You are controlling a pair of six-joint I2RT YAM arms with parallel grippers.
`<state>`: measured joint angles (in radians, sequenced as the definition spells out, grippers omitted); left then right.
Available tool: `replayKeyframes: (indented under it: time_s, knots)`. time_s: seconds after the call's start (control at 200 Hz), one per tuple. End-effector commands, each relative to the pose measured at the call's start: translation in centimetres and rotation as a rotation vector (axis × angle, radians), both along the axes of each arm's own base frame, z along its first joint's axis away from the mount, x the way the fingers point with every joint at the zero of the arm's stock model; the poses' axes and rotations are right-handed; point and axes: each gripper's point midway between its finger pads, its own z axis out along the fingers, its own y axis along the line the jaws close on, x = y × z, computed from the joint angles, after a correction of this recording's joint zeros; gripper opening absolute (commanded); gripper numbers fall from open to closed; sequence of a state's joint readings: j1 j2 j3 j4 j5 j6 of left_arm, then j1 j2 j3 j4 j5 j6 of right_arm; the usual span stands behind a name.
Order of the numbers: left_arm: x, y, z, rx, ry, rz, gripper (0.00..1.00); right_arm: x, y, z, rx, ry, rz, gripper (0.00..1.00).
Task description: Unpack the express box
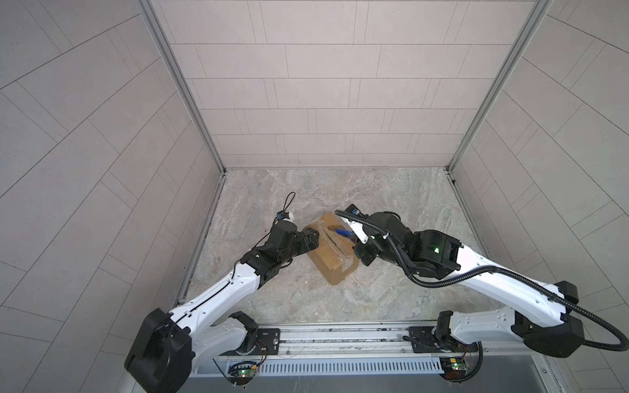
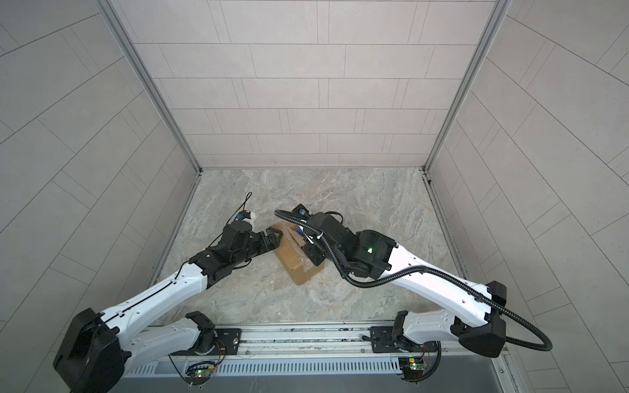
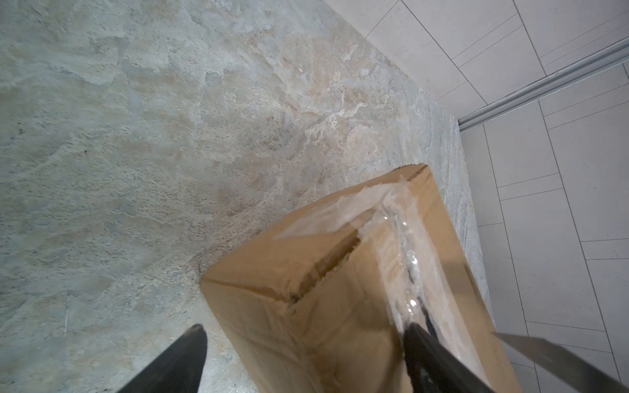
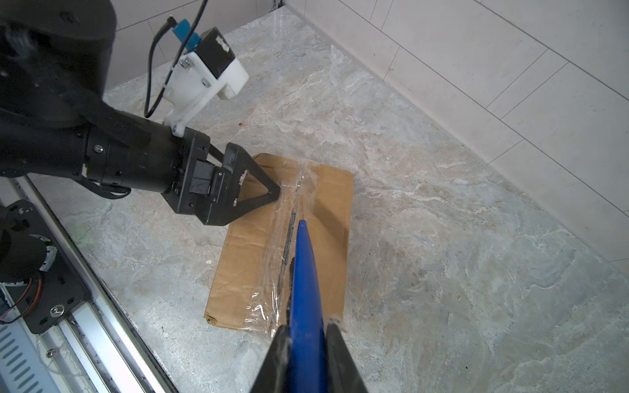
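left tool (image 3: 303, 337): wide open astride a corner of the small brown cardboard express box (image 4: 248, 245), likely bracing | right tool (image 4: 306, 330): clamps blue pointed plastic cutter (image 4: 304, 272), tip ahead on clear tape seam (image 4: 292, 217) | box between tools on marble desk (image 1: 391, 204)

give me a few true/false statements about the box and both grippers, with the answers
1. The right gripper is shut on a blue tool. True.
2. The express box has its flaps standing open. False: they lie flat under clear tape.
3. The left gripper is shut. False: it is open, at one end of the box.
4. The blue tool's tip lies over the taped seam. True.
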<state>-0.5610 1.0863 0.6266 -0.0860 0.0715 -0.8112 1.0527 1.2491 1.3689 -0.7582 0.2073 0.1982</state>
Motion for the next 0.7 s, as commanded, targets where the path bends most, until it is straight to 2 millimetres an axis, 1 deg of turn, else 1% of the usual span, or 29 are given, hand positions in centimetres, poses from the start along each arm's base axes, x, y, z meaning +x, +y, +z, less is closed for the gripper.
replayKeyframes:
  time_s: [0.0,0.185,0.401,0.691]
  knots:
    - [-0.2,0.6,-1.2,0.035,0.019,0.004,0.93,0.2,1.1,1.1,0.027,-0.03,0.022,0.0]
    - [-0.4,0.9,-2.1,0.046,0.038,0.009,0.93,0.5,1.7,0.9,0.029,-0.039,0.024,0.0]
    - [-0.5,1.0,-2.2,0.048,0.04,0.01,0.93,0.9,1.9,0.4,0.017,-0.053,0.017,0.0]
    - [-0.7,1.1,-2.6,0.045,0.046,0.013,0.93,1.2,2.2,-0.7,-0.01,-0.048,0.015,0.0]
